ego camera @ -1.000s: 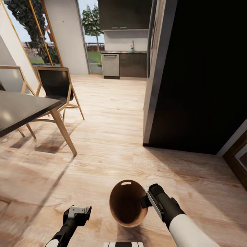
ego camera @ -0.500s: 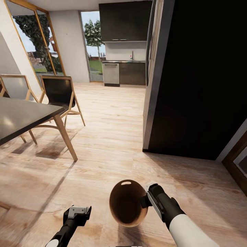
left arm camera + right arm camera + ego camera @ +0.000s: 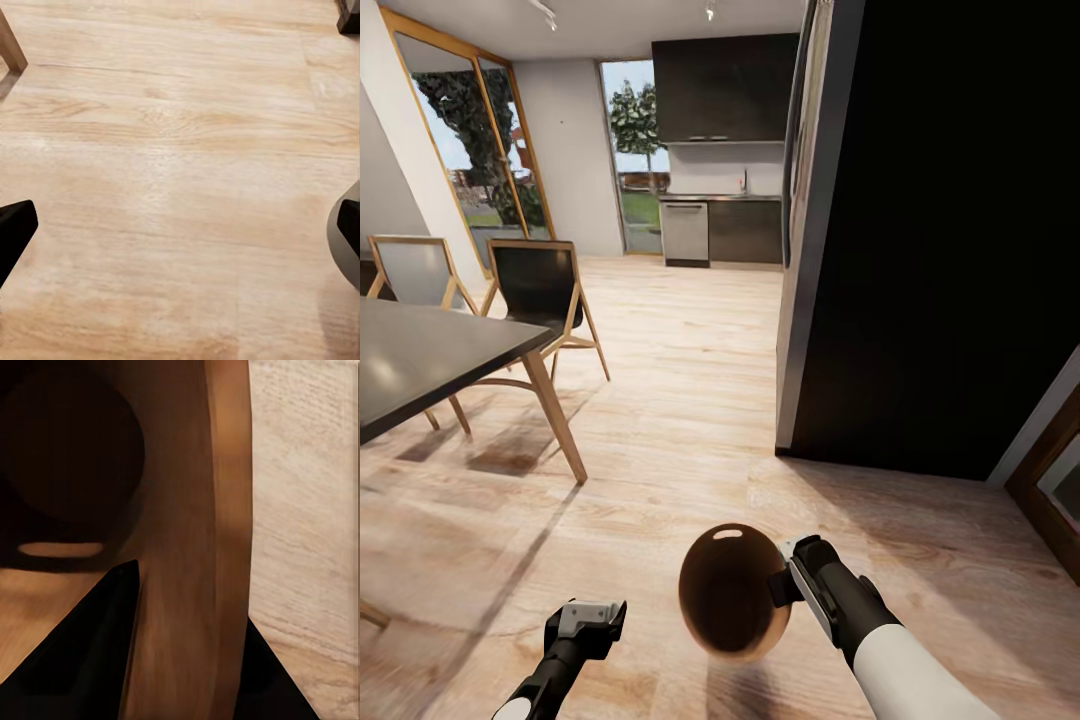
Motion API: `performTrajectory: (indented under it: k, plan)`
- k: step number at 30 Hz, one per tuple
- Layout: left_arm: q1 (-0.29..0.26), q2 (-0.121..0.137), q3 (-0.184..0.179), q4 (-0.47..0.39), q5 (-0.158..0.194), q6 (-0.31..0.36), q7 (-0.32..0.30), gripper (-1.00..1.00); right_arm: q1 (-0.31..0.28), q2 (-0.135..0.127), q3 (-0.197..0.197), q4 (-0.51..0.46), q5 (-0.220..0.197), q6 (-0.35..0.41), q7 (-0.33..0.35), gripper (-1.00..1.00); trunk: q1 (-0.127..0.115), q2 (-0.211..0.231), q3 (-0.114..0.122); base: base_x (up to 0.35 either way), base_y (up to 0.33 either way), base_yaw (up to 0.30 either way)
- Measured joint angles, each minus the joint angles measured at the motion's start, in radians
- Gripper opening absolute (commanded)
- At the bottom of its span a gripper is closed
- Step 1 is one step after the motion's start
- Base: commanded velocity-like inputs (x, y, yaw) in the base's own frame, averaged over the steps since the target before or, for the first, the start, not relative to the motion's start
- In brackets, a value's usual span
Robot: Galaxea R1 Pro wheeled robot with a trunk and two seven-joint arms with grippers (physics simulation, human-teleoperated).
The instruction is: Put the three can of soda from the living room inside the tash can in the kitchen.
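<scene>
1. Head view: the right gripper (image 3: 785, 572) holds the bin (image 3: 733, 591) by its rim, above the wooden floor (image 3: 660, 420), with the brown inside turned to the camera. The left gripper (image 3: 588, 618) hangs low beside it and carries nothing; I cannot tell from here how wide it is. The whole picture has slid down since one second ago, and the ceiling now shows, so the camera has tilted up; bin and arms keep their places. The kitchen (image 3: 725, 200) with its dishwasher (image 3: 684, 232) stands far ahead, past the table (image 3: 430, 350) and chair (image 3: 542, 290). I judge the robot is carrying the bin, and no cans are inside it.

2. Left wrist view: the two fingertips (image 3: 15, 232) stand wide apart over bare floor.

3. Right wrist view: one dark finger (image 3: 82, 645) lies inside the bin wall (image 3: 187, 547) and the other outside, clamped on the rim. The handle slot (image 3: 60, 549) shows opposite.
</scene>
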Motion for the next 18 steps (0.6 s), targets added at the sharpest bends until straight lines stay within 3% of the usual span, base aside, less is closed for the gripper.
performTrajectory:
  k: [15, 18]
  plan:
    - [0.000, 0.000, 0.000, -0.001, 0.000, 0.001, 0.000, 1.00, 0.000, 0.000, -0.001, 0.000, -0.001, -0.001, -0.001, -1.00, -0.058, 0.105, 0.047, 0.000, 0.000, 0.000]
    - [0.000, 0.000, 0.000, -0.002, 0.000, 0.001, 0.000, 1.00, 0.000, 0.000, -0.001, 0.000, -0.001, -0.001, -0.001, -1.00, -0.058, 0.105, 0.047, 0.000, 0.000, 0.000]
